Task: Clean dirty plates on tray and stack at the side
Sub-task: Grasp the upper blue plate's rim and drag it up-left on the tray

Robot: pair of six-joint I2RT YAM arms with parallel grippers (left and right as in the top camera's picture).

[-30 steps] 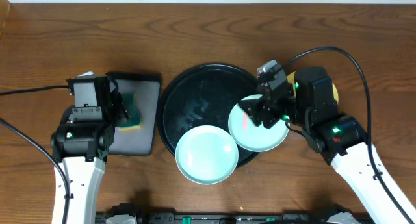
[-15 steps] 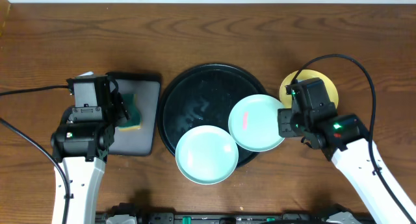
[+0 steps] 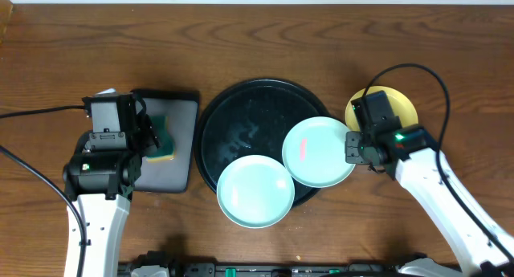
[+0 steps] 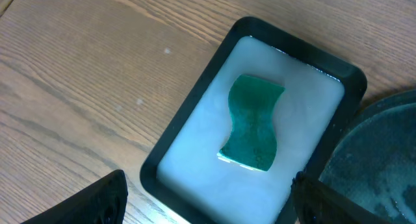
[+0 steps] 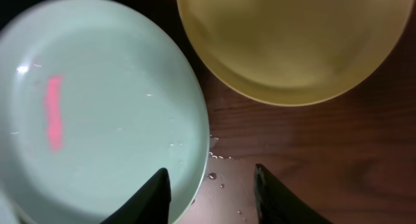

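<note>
The round black tray (image 3: 241, 108) holds two mint plates. One (image 3: 254, 191) overhangs its front rim. The other (image 3: 319, 152) (image 5: 97, 113), with a red smear (image 5: 54, 110), overhangs its right rim. A yellow plate (image 3: 401, 108) (image 5: 292, 42) lies on the table to the right, partly under my right arm. My right gripper (image 3: 352, 147) (image 5: 211, 175) is open and straddles the smeared plate's right rim, one finger (image 5: 156, 195) over the plate and the other (image 5: 273, 195) over the table. My left gripper (image 3: 154, 135) (image 4: 208, 208) hovers open and empty above the sponge tray.
A rectangular black tray (image 3: 181, 148) (image 4: 188, 126) left of the round one holds whitish water and a green sponge (image 3: 165, 140) (image 4: 252, 130). Water drops (image 5: 214, 175) dot the wood beside the smeared plate. Cables run from both arms.
My right gripper has moved right, from above the smeared plate to its right rim, and its jaws have narrowed. The left arm and all plates are unmoved.
</note>
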